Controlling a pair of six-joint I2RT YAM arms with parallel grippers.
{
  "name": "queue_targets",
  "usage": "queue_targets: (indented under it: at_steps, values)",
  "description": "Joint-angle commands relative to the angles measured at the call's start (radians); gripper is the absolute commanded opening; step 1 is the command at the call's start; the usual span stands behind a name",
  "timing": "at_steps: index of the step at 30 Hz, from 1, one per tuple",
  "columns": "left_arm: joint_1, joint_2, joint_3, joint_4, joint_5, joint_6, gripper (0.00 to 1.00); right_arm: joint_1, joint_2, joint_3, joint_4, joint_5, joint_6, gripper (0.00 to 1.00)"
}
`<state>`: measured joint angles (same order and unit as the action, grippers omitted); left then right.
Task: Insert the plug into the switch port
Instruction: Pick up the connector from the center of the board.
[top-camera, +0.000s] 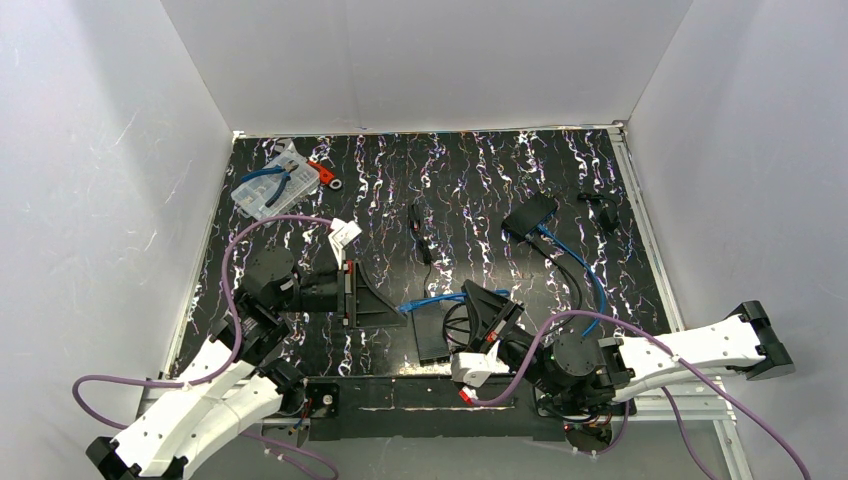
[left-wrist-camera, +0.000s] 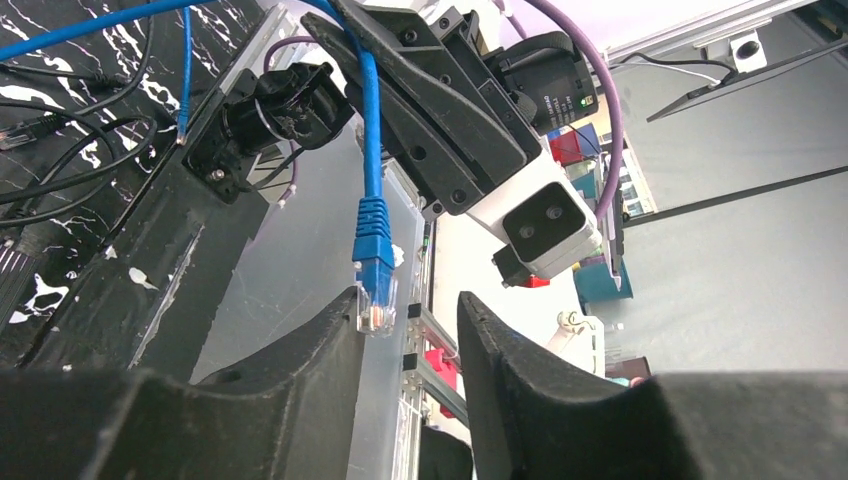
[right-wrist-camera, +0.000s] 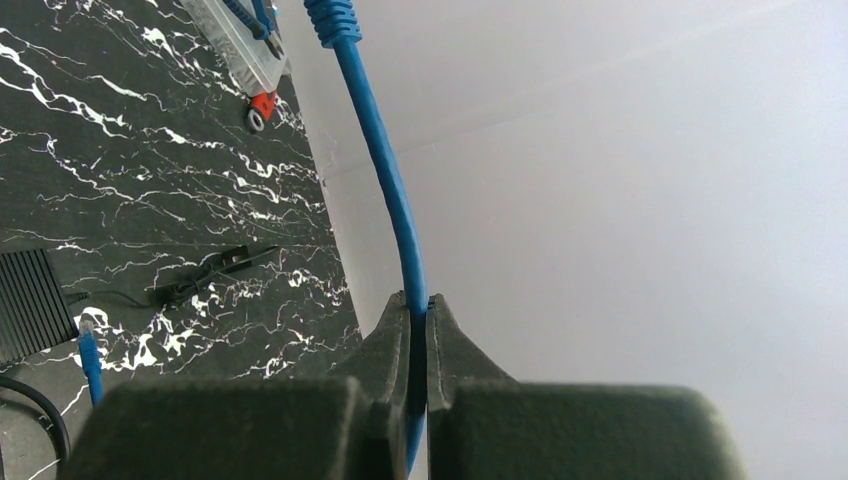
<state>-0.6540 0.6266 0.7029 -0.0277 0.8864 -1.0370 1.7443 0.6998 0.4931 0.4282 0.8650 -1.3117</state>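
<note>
Black marbled desk (top-camera: 480, 170): I see R end effector (right-wrist-camera: 418, 325) pinched on blue cable (right-wrist-camera: 385, 170); L end effector (left-wrist-camera: 410, 308) part-open, plug (left-wrist-camera: 375, 298) between its jaws.

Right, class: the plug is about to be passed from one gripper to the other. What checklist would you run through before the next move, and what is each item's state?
1. Right gripper shut on the blue cable: ok.
2. Plug hanging between the fingers of the left gripper: ok, close to one finger.
3. Left gripper clamped on the plug: not ok, its jaws stand apart with a gap beside the plug.
4. Which way the plug's clip faces: cannot tell.
5. Switch port located and free: cannot tell, no view shows it plainly.
</note>
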Motion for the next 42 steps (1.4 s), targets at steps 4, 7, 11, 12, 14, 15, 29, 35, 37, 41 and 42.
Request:
queue_targets:
  at_steps: [4,7,11,12,14,15,29,35,37,41,42]
  values:
    - [0.013,-0.002,-0.01,0.021,0.033,-0.003,0.3,0.095,-0.016,-0.008,0.078,0.019,0.01,0.01]
    - [0.014,-0.003,-0.012,0.021,0.033,-0.002,0.23,0.104,-0.019,-0.009,0.082,0.016,0.002,0.01]
    - [0.016,0.006,-0.016,0.022,0.041,0.001,0.12,0.114,-0.025,-0.013,0.086,0.005,-0.003,0.01]
    - [0.017,0.009,-0.017,0.043,0.044,0.001,0.07,0.117,-0.027,-0.013,0.087,0.0,-0.002,0.01]
    - [0.018,0.015,-0.019,0.049,0.048,0.006,0.0,0.123,-0.033,-0.012,0.091,-0.007,-0.002,0.01]
    - [0.018,0.019,-0.019,0.049,0.049,0.01,0.0,0.124,-0.034,-0.013,0.091,-0.011,0.0,0.01]
    - [0.025,0.095,-0.047,-0.019,0.078,0.123,0.0,0.124,-0.193,0.22,-0.501,-0.248,0.498,0.51]
    - [0.025,0.127,-0.055,-0.019,0.124,0.153,0.0,0.124,-0.172,0.31,-0.649,-0.396,0.611,0.53]
    - [0.025,0.132,-0.052,-0.037,0.136,0.167,0.0,0.118,-0.152,0.337,-0.689,-0.434,0.632,0.54]
    - [0.025,0.132,-0.05,-0.061,0.165,0.193,0.0,0.096,-0.12,0.358,-0.694,-0.492,0.653,0.56]
    - [0.025,0.132,-0.049,-0.067,0.171,0.198,0.0,0.083,-0.113,0.362,-0.692,-0.507,0.659,0.57]
